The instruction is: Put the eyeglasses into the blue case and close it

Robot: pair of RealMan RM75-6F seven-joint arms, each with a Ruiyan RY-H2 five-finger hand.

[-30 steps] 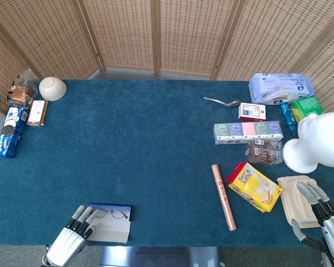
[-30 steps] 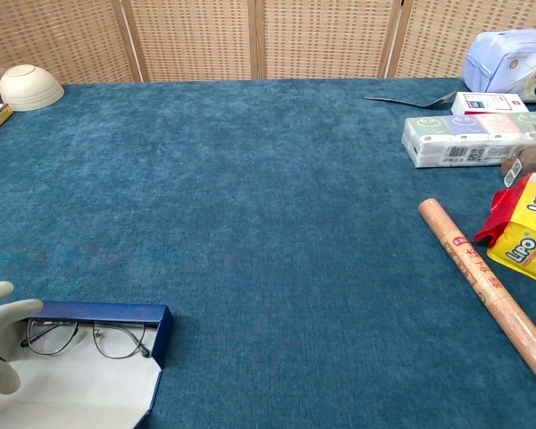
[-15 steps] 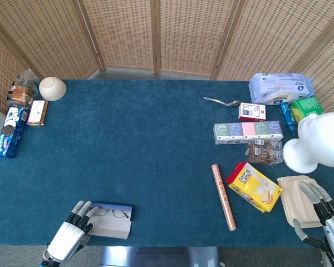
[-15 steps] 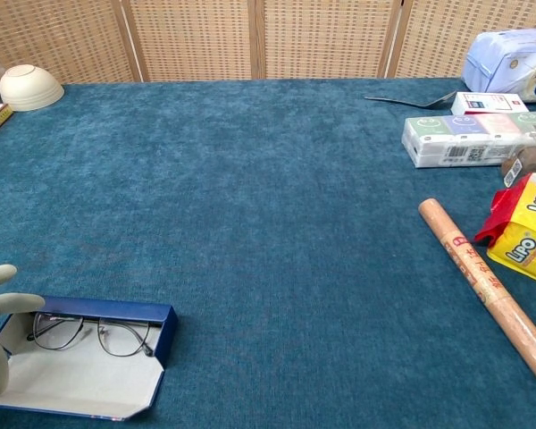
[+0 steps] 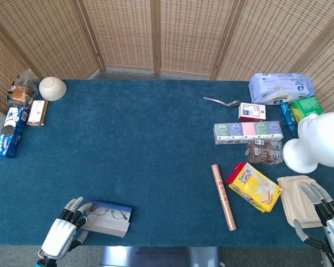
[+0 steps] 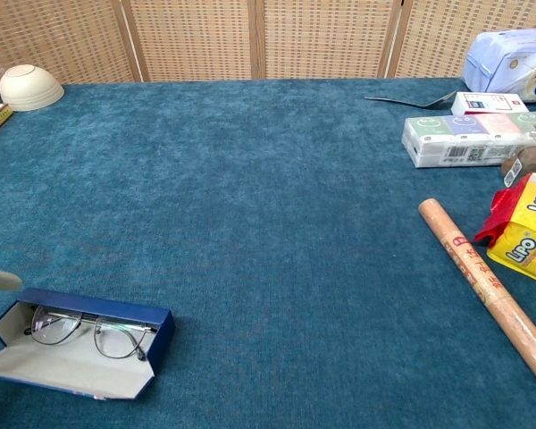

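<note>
We see the eyeglasses (image 6: 91,332) lying inside the open blue case (image 6: 80,344) near the table's front edge. Our left hand (image 5: 63,232), fingers partly closed and lifting the case's open flap, sits just beside it, mostly cropped in the chest view. Our right hand (image 5: 327,216), partly cut off, hovers open.

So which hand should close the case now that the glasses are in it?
Probably the left hand: it sits right beside the open case holding the glasses. The right hand is across the table by the beige tray.
</note>
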